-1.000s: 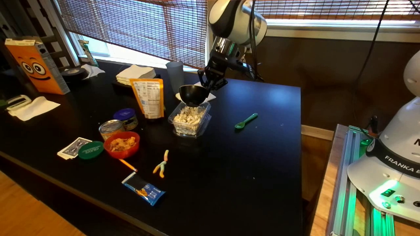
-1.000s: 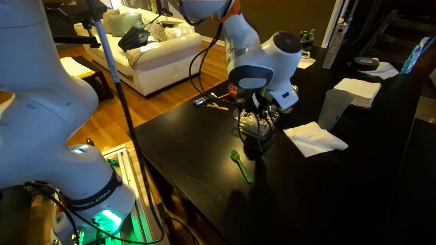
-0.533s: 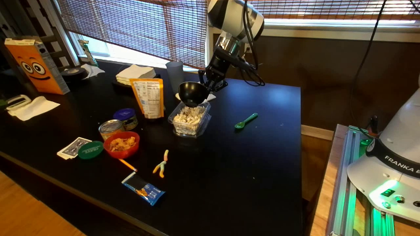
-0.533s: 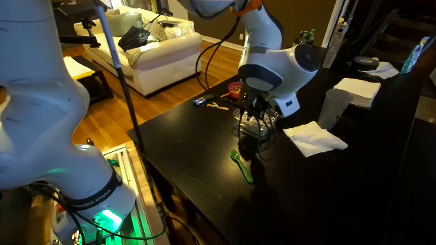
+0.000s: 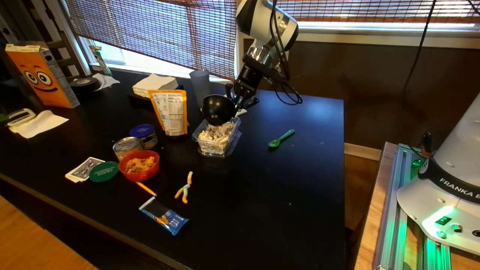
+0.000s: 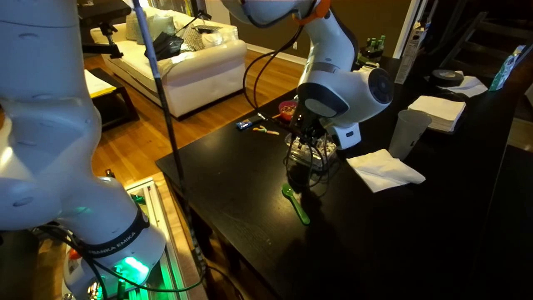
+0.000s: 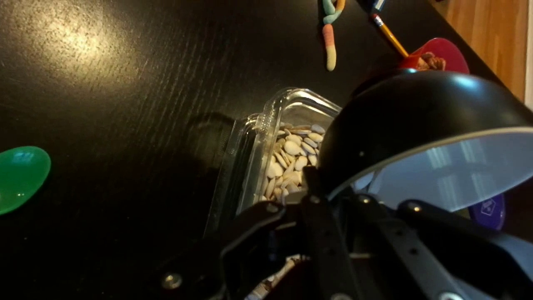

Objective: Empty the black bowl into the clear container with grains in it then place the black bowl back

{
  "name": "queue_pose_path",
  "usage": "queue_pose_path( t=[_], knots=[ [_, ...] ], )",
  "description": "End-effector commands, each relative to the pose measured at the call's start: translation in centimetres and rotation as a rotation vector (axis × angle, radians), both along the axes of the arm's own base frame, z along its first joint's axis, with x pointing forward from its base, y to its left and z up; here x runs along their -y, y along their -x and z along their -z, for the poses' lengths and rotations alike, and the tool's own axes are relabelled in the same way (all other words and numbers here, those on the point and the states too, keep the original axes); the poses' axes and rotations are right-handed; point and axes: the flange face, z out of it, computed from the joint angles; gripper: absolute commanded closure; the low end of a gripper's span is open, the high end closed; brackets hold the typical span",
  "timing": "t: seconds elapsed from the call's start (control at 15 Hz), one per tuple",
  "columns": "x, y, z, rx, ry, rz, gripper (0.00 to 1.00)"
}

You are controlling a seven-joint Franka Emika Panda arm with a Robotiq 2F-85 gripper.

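Observation:
The black bowl (image 5: 217, 110) is tipped steeply above the clear container (image 5: 212, 150), its black outside facing the camera in an exterior view. In the wrist view the bowl (image 7: 416, 108) shows a pale inside; the part that shows looks bare. My gripper (image 5: 237, 102) is shut on the bowl's rim; in the wrist view the gripper (image 7: 333, 193) has the rim between its fingertips. Pale grains (image 7: 291, 154) lie in the container, with greyer pieces on top at its back. In an exterior view the container (image 6: 306, 160) is partly behind the arm, and the bowl is hard to make out.
An orange-edged bag (image 5: 170, 112) stands beside the container. A tall cup (image 5: 200, 88) and a napkin (image 6: 385, 170) are behind. A green spoon (image 5: 282, 138) lies toward the robot. A red bowl (image 5: 139, 166), cans (image 5: 144, 135) and candy (image 5: 184, 187) lie on the other side.
The bowl has tipped further over and shifted slightly left and down in an exterior view. The wrist and arm have rotated with it. More greyish pieces show on top of the grains.

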Motion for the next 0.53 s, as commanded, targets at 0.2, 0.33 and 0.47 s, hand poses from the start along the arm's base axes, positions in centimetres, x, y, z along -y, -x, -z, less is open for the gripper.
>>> queue_pose_path(
  t=[0.2, 0.33, 0.47],
  knots=[
    [1.0, -0.8, 2.5, -0.055, -0.206, 0.081, 0.98],
    [1.3, -0.7, 3.4, -0.079, -0.259, 0.098, 0.98],
    [1.6, -0.6, 4.2, -0.100, -0.317, 0.115, 0.98]
  ],
)
